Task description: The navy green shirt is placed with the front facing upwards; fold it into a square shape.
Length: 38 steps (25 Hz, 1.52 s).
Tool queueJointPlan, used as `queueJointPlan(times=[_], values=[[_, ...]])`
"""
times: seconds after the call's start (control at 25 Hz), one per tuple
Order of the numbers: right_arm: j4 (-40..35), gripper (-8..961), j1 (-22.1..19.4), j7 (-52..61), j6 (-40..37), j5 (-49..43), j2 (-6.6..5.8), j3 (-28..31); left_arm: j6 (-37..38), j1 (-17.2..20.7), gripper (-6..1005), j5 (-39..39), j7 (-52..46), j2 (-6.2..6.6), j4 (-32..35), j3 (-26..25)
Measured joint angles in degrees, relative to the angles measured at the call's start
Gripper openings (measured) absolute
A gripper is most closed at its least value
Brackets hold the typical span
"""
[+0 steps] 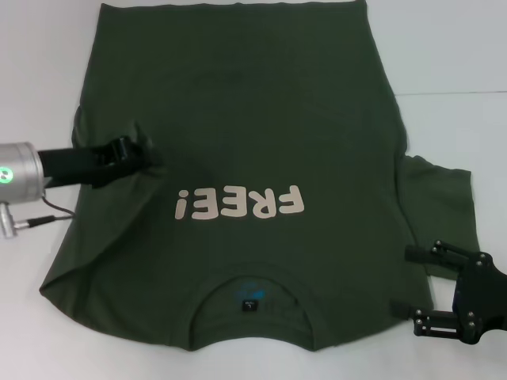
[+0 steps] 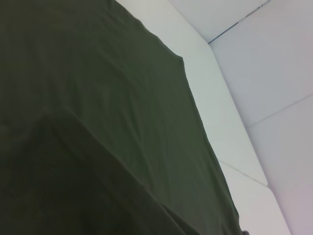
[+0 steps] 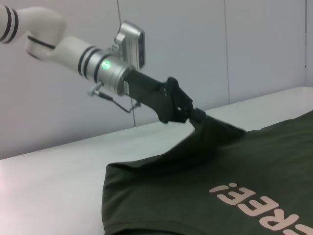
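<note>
White desk (image 1: 444, 55) runs under everything, with a pale panelled wall behind it in the right wrist view. Spread across most of that surface is the navy green shirt (image 1: 238, 119), front up, its hem toward the far edge and its collar toward the robot, so the cream "FREE!" lettering (image 1: 239, 204) reads upside down from the head camera. The cloth is dark olive, mostly flat over the body. Its sleeve on the robot's right lies out flat on the desk, while the sleeve on the left has been drawn inward over the chest. A ribbed crew neck with a small dark label (image 1: 249, 304) sits at the near edge.

Judging by this, the first side fold is in hand: the left hand (image 1: 146, 156) is clamped on the gathered sleeve fabric and holds it raised above the shirt body, the cloth tenting up to its fingers in the right wrist view. The next move calls for letting go of that edge so that it drops onto the shirt body.

Near the right shoulder corner, the right hand (image 1: 413, 283) hovers with its fingers apart, gripping nothing; whether it touches the cloth is hard to say from the head view.
</note>
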Motion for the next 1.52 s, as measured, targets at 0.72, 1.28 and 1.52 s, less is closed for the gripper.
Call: queueJointPlan(times=[0.72,1.28,1.52], values=[[0.0,902,0.8,0.2,0.7,0.0,0.00,0.1,-0.7,3.7,449,-10.6,11.8,-1.12,-2.8,0.9],[0.1,901,0.8,-0.1,0.8,0.0,0.00,0.1,-5.5,2.1,881,-12.2,14.7,-3.56,-5.3,0.8],[-0.3,900,1.1,3.6,0.5,0.7,-0.03,0.7,1.2,4.0,896,-18.5,21.0,-2.78,-3.7,0.6]])
